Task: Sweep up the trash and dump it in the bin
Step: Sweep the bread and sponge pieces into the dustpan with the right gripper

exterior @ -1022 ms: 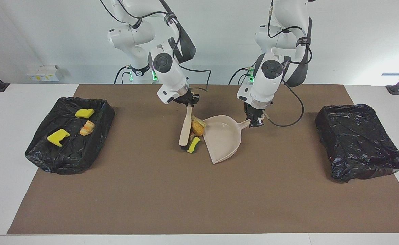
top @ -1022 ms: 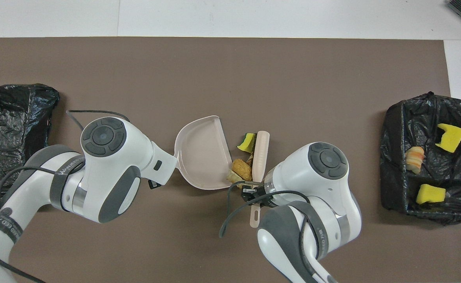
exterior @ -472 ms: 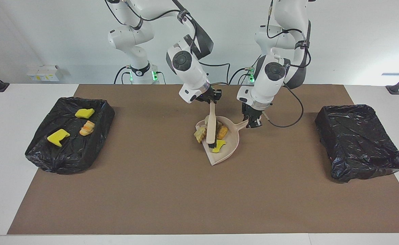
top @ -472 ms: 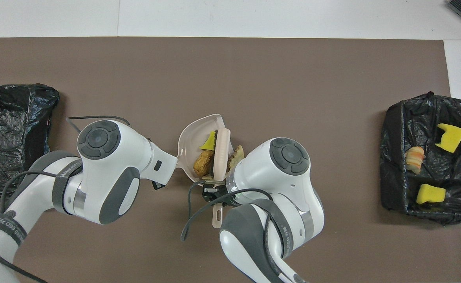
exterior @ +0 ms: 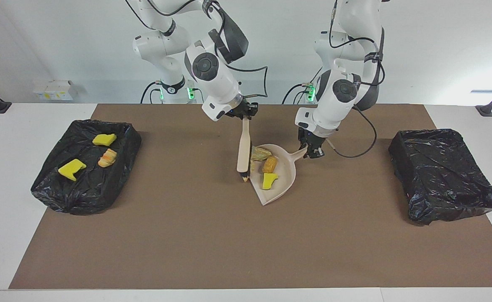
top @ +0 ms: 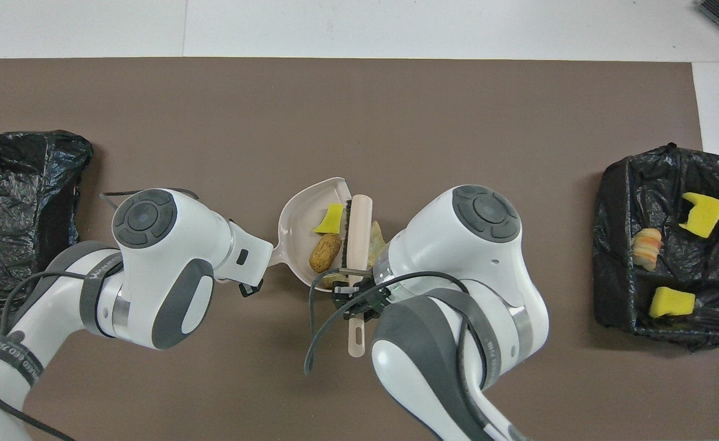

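We have two black-lined bins on the mat: the one at the right arm's end (exterior: pixel 87 165) already holds three pieces of trash, the one at the left arm's end (exterior: pixel 443 172) shows none. Between them, mid-table, lies the dustpan (exterior: pixel 286 178), its mouth facing the right arm's end and its stem running up toward the robots into the left gripper (exterior: pixel 312 152), whose fingers are pinched on that stem. The right gripper (exterior: pixel 244 115) is clamped on the brush (exterior: pixel 243 147) handle; the brush hangs at a slant, long axis running away from the robots, bristles down at the pan's open lip. Most of the trash sits in the pan — a yellow chunk (exterior: pixel 269 180), a tan lump (exterior: pixel 270 164) and a paler piece (exterior: pixel 260 153) nearer the robots. In the overhead view one scrap (top: pixel 376 233) still shows on the brush's outer side, and we judge it is not fully in. The move ahead turns on this: the pan's mouth opens toward the brush, so a last push goes from the right arm's end into the pan — then the left arm lifts it to a bin.
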